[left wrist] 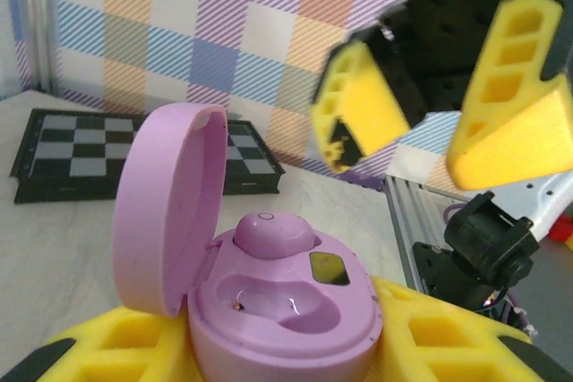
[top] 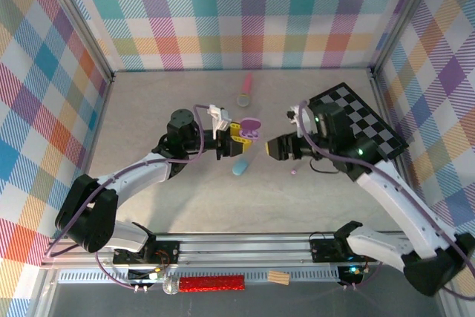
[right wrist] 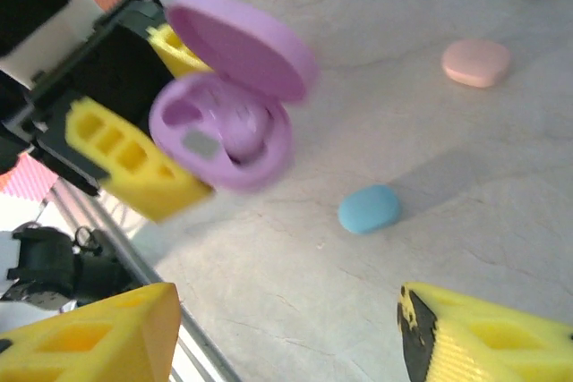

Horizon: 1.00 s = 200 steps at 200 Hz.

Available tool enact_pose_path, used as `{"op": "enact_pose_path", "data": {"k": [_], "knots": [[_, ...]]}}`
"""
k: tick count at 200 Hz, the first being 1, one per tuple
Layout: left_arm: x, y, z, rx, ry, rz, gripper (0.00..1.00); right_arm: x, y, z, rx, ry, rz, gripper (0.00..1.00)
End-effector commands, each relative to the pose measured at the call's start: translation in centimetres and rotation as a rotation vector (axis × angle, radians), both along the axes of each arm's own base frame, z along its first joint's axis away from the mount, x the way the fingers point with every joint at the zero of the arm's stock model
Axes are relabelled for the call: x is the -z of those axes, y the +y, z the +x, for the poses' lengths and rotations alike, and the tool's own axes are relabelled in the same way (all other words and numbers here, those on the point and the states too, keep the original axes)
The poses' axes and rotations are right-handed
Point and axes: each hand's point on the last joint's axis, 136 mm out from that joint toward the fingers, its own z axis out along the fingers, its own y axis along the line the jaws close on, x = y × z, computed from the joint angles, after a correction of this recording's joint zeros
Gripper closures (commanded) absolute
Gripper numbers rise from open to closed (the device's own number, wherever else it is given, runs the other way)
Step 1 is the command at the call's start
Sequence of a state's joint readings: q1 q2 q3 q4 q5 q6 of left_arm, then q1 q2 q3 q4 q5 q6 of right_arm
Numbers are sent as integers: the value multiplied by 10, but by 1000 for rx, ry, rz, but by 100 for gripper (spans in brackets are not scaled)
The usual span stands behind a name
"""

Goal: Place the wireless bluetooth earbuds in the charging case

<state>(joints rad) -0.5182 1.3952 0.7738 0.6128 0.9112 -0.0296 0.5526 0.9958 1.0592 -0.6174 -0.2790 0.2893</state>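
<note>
1. The tiny glossy lilac plastic earbud (left wrist: pixel 273 234) is likely very light, stiff and slippery. It could pop out of a hard pinch, so a gentle grip across its rounded body, with the fingers nearly closed, looks best.
2. Right pincer (right wrist: pixel 286 319): its two yellow ribbed fingers stand wide apart. They hold nothing and touch nothing, and bare table shows between them.
3. Just ahead of it, the left pincer (top: pixel 236 139) is clamped on the lower half of a glossy lilac pebble-shaped plastic charging case (left wrist: pixel 286 310). The lid is swung open and the open side is turned toward the right pincer.
4. Inside that case, the earbud sits in the socket farther from the left pincer. The nearer socket (left wrist: pixel 286 301) is empty.
5. A tiny purple speck (top: pixel 294 171) lies on the table, below and just behind the right pincer. It may be the second earbud, but it is too small to tell.
6. Farther out, a closed pale blue oval case (right wrist: pixel 367 209) lies on the table below the left pincer. A closed pale pink oval case (right wrist: pixel 476 62) lies well beyond it. A black-and-white chequered board (top: pixel 356 120) lies beyond the right pincer's arm.
</note>
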Motion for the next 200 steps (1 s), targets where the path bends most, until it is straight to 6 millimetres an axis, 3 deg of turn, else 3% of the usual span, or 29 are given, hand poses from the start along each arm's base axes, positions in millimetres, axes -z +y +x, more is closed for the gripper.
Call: {"op": "enact_pose_path", "data": {"k": [1, 50, 102, 151, 200], "knots": [[-16, 16, 2, -42, -52, -41, 61, 29, -30, 12, 200, 37, -18, 33], [-21, 23, 2, -66, -80, -60, 61, 126, -76, 28, 457, 331, -71, 34], [-25, 26, -4, -64, -110, -63, 61, 200, -86, 47, 503, 531, -219, 49], [-22, 27, -6, -65, -104, -53, 61, 226, -76, 49, 457, 610, -223, 59], [-21, 27, -5, -62, -105, -50, 61, 229, -67, 49, 429, 643, -190, 64]]}}
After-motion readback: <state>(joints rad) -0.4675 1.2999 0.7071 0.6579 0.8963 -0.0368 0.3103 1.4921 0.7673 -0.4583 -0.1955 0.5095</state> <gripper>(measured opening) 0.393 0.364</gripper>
